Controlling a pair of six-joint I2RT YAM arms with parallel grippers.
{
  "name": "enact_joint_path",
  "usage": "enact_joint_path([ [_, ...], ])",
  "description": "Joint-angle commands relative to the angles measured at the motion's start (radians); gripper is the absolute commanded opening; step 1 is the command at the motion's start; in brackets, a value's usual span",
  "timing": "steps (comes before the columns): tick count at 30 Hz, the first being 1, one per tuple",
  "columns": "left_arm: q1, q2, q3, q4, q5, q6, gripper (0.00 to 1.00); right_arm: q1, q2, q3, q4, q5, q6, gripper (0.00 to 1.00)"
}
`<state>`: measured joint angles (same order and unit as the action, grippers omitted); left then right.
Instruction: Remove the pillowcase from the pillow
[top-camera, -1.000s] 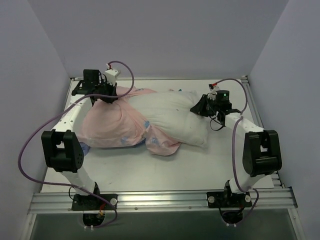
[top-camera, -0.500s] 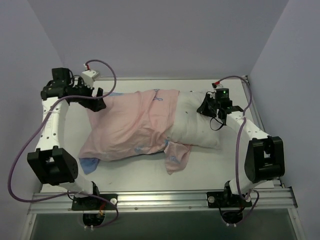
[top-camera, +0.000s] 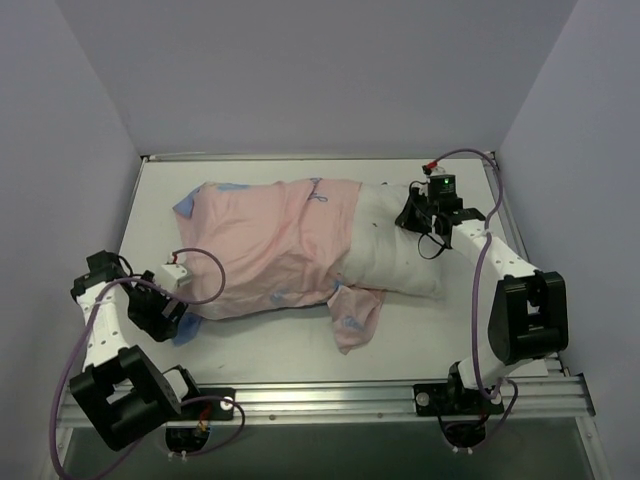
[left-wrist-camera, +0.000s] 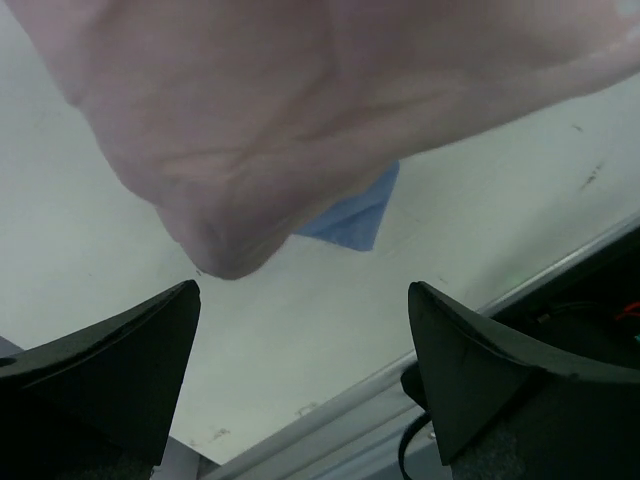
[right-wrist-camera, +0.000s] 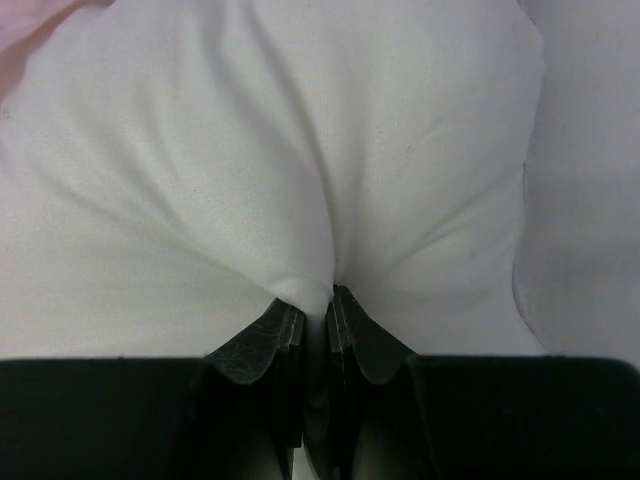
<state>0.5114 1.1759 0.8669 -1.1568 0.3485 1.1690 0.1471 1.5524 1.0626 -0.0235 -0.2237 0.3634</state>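
The pillowcase (top-camera: 270, 250) lies pink side out with blue edges, covering the left two thirds of the white pillow (top-camera: 395, 262). The pillow's right end is bare. My right gripper (top-camera: 412, 215) is shut on a pinch of the pillow's far right corner; in the right wrist view the white stuffing (right-wrist-camera: 300, 150) bulges over the closed gripper (right-wrist-camera: 318, 300). My left gripper (top-camera: 172, 315) is open at the near left, just short of the pillowcase's lower left corner. The left wrist view shows that pink corner (left-wrist-camera: 250, 140) and a blue flap (left-wrist-camera: 352, 215) beyond the empty open gripper (left-wrist-camera: 305, 370).
A loose flap of the pillowcase (top-camera: 358, 312) hangs toward the front edge. The metal rail (top-camera: 320, 400) runs along the near edge, close under the left gripper. Grey walls enclose the table on three sides.
The left gripper let go of the pillowcase, opened, and swung from the far left corner down to the near left. The pillowcase has slid right, leaving less pillow bare. The right gripper barely moved.
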Motion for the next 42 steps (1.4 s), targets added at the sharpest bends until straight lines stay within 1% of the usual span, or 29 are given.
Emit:
enact_joint_path([
  [1, 0.001, -0.001, -0.040, 0.293, 0.038, 0.060, 0.94, -0.001, 0.026, -0.001, -0.075, 0.086, -0.018, 0.00],
  [2, 0.003, 0.010, -0.029, 0.293, 0.131, 0.054, 0.94, -0.001, 0.026, -0.009, -0.070, 0.086, -0.011, 0.00],
  [5, -0.011, 0.030, -0.045, 0.331, 0.227, 0.043, 0.94, -0.001, 0.023, -0.021, -0.067, 0.099, -0.007, 0.00],
  [6, -0.043, 0.045, -0.057, 0.379, 0.193, 0.009, 0.94, -0.001, 0.023, -0.016, -0.070, 0.115, -0.007, 0.00],
  [7, -0.057, 0.091, -0.071, 0.507, 0.158, -0.079, 0.94, -0.001, 0.023, -0.010, -0.073, 0.119, -0.007, 0.00],
  [9, -0.059, 0.151, -0.068, 0.554, 0.147, -0.110, 0.94, -0.001, 0.020, 0.000, -0.082, 0.129, -0.011, 0.00],
  [11, -0.059, 0.212, -0.045, 0.548, 0.184, -0.149, 0.96, -0.001, 0.014, 0.023, -0.105, 0.147, -0.018, 0.00],
  [12, -0.059, 0.221, -0.034, 0.545, 0.204, -0.161, 0.68, 0.000, 0.009, 0.037, -0.118, 0.158, -0.035, 0.00],
  [13, -0.059, 0.228, -0.028, 0.540, 0.240, -0.179, 0.54, 0.000, 0.008, 0.077, -0.136, 0.170, -0.044, 0.00],
  [14, -0.059, 0.228, -0.020, 0.533, 0.259, -0.189, 0.40, 0.009, 0.008, 0.108, -0.194, 0.203, -0.056, 0.07],
  [15, -0.059, 0.228, -0.010, 0.529, 0.271, -0.207, 0.03, 0.015, 0.008, 0.144, -0.228, 0.219, -0.079, 0.19],
  [16, -0.056, 0.214, 0.007, 0.560, 0.279, -0.282, 0.02, 0.029, 0.009, 0.225, -0.301, 0.245, -0.090, 0.53],
  [17, -0.056, 0.202, 0.014, 0.578, 0.280, -0.317, 0.02, 0.048, 0.009, 0.268, -0.340, 0.341, -0.098, 0.61],
  [18, -0.057, 0.188, 0.017, 0.601, 0.279, -0.353, 0.02, 0.102, 0.011, 0.310, -0.372, 0.395, -0.101, 0.64],
  [19, -0.059, 0.154, 0.017, 0.665, 0.274, -0.444, 0.02, 0.136, 0.008, 0.347, -0.422, 0.449, -0.106, 0.66],
  [21, -0.065, 0.114, 0.024, 0.697, 0.282, -0.497, 0.02, 0.204, -0.009, 0.418, -0.444, 0.545, -0.100, 0.68],
  [22, -0.071, 0.078, 0.029, 0.700, 0.290, -0.523, 0.02, 0.274, -0.017, 0.428, -0.435, 0.561, -0.092, 0.68],
  [24, -0.103, 0.021, 0.040, 0.713, 0.285, -0.564, 0.02, 0.339, -0.015, 0.439, -0.412, 0.564, -0.081, 0.70],
  [27, -0.131, -0.024, 0.064, 0.723, 0.268, -0.606, 0.02, 0.358, 0.023, 0.436, -0.405, 0.534, -0.051, 0.65],
  [29, -0.129, -0.036, 0.111, 0.678, 0.277, -0.644, 0.02, 0.362, 0.043, 0.413, -0.359, 0.491, -0.044, 0.53],
  [30, -0.129, -0.035, 0.176, 0.660, 0.296, -0.660, 0.02, 0.359, 0.066, 0.396, -0.343, 0.474, -0.037, 0.46],
  [31, -0.131, -0.032, 0.210, 0.639, 0.305, -0.704, 0.02, 0.355, 0.083, 0.364, -0.317, 0.463, -0.029, 0.27],
  [33, -0.131, -0.030, 0.314, 0.629, 0.332, -0.762, 0.02, 0.335, 0.145, 0.326, -0.293, 0.471, 0.003, 0.08],
  [34, -0.132, -0.032, 0.351, 0.623, 0.342, -0.828, 0.02, 0.326, 0.168, 0.273, -0.256, 0.481, 0.017, 0.00],
  [37, -0.129, -0.030, 0.507, 0.595, 0.349, -0.955, 0.02, 0.258, 0.260, 0.142, -0.138, 0.407, 0.054, 0.00],
  [38, -0.129, -0.027, 0.553, 0.586, 0.349, -0.979, 0.02, 0.240, 0.320, 0.123, -0.119, 0.371, 0.057, 0.00],
  [39, -0.129, -0.024, 0.604, 0.574, 0.345, -0.994, 0.02, 0.200, 0.352, 0.116, -0.116, 0.371, 0.057, 0.00],
  [40, -0.128, -0.007, 0.718, 0.554, 0.325, -1.018, 0.02, 0.178, 0.386, 0.115, -0.125, 0.376, 0.040, 0.00],
  [42, -0.120, 0.011, 0.835, 0.548, 0.294, -1.032, 0.02, 0.100, 0.460, 0.120, -0.144, 0.440, 0.019, 0.00],
])
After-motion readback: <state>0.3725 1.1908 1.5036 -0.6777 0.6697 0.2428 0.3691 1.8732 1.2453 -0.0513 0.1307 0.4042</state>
